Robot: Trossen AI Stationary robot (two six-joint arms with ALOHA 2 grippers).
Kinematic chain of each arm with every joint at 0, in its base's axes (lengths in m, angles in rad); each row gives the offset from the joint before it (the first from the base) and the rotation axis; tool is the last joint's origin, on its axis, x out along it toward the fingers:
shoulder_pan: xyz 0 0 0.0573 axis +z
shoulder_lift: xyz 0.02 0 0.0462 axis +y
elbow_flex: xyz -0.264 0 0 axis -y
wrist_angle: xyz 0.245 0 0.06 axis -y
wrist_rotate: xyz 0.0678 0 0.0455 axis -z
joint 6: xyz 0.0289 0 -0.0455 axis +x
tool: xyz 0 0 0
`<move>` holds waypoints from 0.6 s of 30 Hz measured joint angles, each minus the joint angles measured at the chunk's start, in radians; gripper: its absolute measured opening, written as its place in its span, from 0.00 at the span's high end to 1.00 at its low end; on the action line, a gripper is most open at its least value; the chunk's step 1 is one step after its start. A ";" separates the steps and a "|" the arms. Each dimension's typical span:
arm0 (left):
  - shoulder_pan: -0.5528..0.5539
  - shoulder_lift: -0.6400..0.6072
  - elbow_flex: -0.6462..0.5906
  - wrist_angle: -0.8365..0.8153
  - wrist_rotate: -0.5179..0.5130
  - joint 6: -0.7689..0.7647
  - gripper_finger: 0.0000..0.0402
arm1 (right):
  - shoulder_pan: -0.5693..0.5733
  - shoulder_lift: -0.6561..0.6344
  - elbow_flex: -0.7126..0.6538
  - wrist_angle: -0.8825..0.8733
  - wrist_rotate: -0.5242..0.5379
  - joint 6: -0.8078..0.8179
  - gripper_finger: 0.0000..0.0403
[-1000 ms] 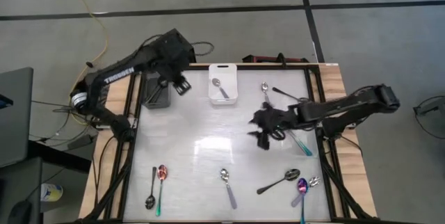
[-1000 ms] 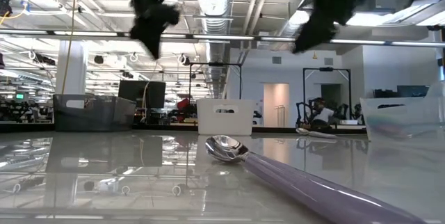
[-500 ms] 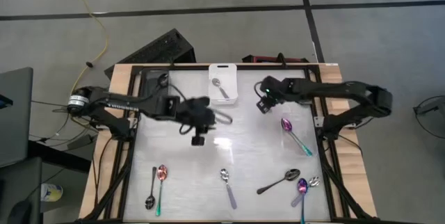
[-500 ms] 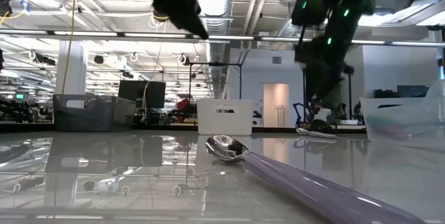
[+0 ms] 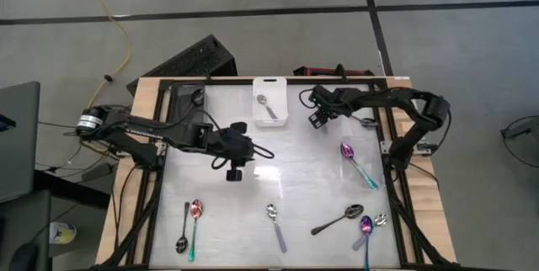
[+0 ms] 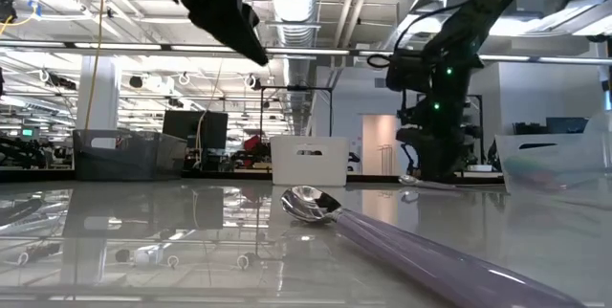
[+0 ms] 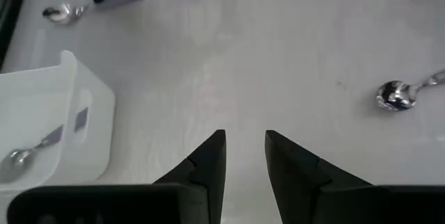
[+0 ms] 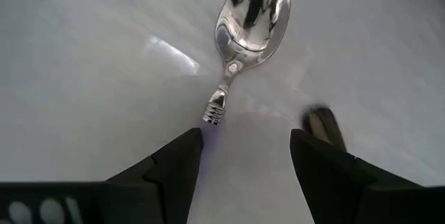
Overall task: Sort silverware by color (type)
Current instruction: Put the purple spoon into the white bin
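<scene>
The counter (image 5: 253,187) is a pale glossy top in a black frame on wood, w/ grey floor around it in the high view; the low view looks across it to a bright hall w/ ceiling ducts and light strips. A white bin (image 5: 270,101) sits at the far edge, mid, w/ one silver spoon (image 5: 266,107) inside; a dark bin (image 6: 129,154) shows at far left. Left end effector (image 5: 233,170) hangs over counter centre-left, fingers (image 7: 208,161) a narrow gap apart, nothing between them. Right end effector (image 5: 316,119) is low at the far right, jaws wide apart, empty, w/ a silver spoon (image 8: 247,26) lying just ahead of its fingertips, seen close up by the right wrist view. Rest of the silverware lies loose: rainbow spoon (image 5: 357,163) mid-right; black spoon (image 5: 338,219) and another rainbow spoon (image 5: 365,233) near right; silver spoon (image 5: 275,223) near centre, looming large in the low view; black spoon (image 5: 184,229) beside a rainbow spoon (image 5: 195,225) near left.
</scene>
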 joint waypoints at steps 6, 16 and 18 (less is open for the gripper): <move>-0.001 -0.166 -0.140 0.135 -0.002 -0.012 0.78 | 0.015 -0.004 -0.003 0.030 -0.019 -0.001 0.38; 0.000 -0.441 -0.434 0.423 -0.002 -0.083 0.78 | 0.015 -0.039 -0.004 0.093 -0.018 -0.003 0.38; 0.000 -0.465 -0.455 0.439 -0.002 -0.093 0.78 | 0.010 -0.016 -0.003 0.134 -0.018 -0.003 0.38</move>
